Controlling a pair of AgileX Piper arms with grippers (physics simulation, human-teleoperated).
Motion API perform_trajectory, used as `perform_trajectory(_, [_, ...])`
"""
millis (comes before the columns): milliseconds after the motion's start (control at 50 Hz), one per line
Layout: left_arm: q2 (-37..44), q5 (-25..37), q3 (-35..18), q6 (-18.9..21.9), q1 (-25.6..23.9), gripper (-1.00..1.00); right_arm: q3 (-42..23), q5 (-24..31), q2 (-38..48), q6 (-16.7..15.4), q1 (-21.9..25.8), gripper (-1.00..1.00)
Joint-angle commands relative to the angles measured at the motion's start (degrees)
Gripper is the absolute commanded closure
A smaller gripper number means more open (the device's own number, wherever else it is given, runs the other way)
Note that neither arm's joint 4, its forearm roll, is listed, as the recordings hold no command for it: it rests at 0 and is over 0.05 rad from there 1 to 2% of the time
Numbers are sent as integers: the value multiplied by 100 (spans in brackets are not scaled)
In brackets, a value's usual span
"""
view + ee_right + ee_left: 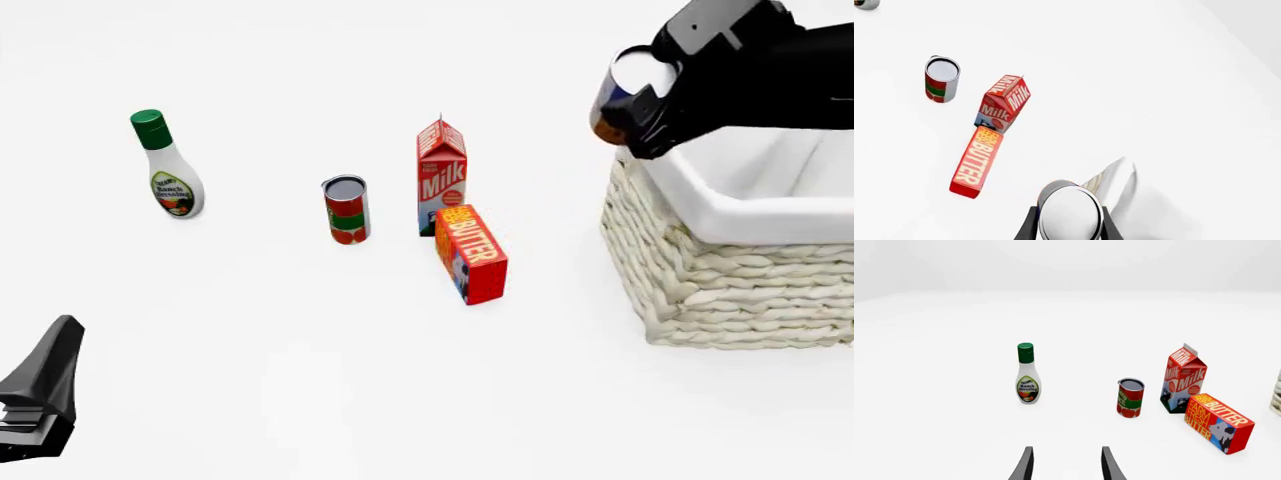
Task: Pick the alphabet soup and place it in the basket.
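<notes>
The right end effector (638,92) is clamped on the small cylindrical alphabet soup can with its dark blue label, orange-brown lower band and whitish lid (627,85), holding it in the air just beside the far-left corner of the large cream wicker basket with the white cloth lining folded over its rim (707,290). In the front view the can sits at, or a little outside, the rim rather than over the lined hollow, so the coming move turns on this: the basket's opening lies to the right of and nearer than the can, and below it. The carry looks unfinished; a short travel over the lining seems called for before release.

In the right wrist view the can's pale round lid (1071,215) fills the space between the two dark fingers (1029,225), with a corner of the white lining showing just past it. The can's long axis appears tilted rather than plumb, though the arm hides too much of its body to be sure.

The left end effector (1066,465) hangs low over the white surface (334,380) with its fingers spread apart and nothing between them, well away from the basket, so the right arm is plainly the working one.

The red-and-green labelled can (346,210), the red milk carton (442,178) and the red butter box (473,253) stand clear of the basket.
</notes>
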Motion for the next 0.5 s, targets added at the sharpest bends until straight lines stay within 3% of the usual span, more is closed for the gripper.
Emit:
perform_trajectory(20, [0,0,0,0,0,-100,-264,-22,176,-5,-698,100])
perform_trajectory(500, [0,0,0,0,0,-100,-313,-21,210,108,-1835,100])
